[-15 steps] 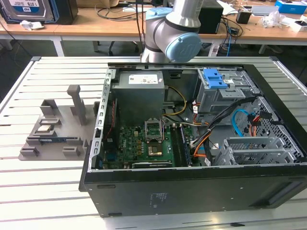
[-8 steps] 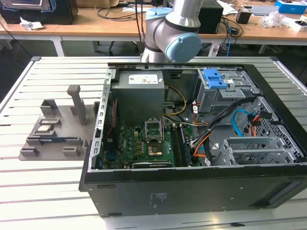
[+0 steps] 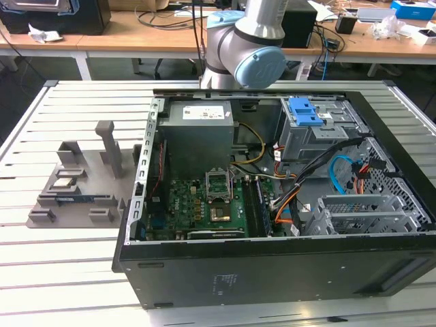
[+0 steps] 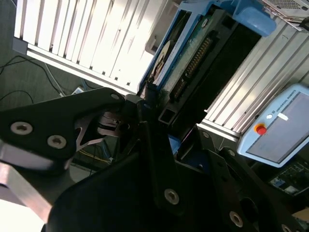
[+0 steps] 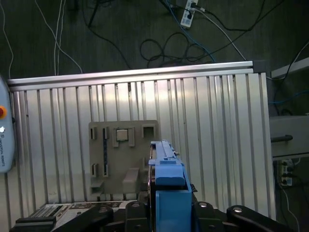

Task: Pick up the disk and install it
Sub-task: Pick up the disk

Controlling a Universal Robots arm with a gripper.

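While the end effector (image 5: 170, 210) clamps the disk (image 5: 169, 181) edge-on, slatted table (image 5: 217, 135) well beneath, bare slats alongside.

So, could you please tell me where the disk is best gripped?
By one end, coming in along its length, the claw closing across the two broad flat faces, as it is held now: the disk is a thin slab with parallel faces.

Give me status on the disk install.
Done: pickup. In hand: the gripper is shut on the disk, held above the grey fixture in the first wrist view. Left: install; the disk is not yet at the drive cage in the open case.
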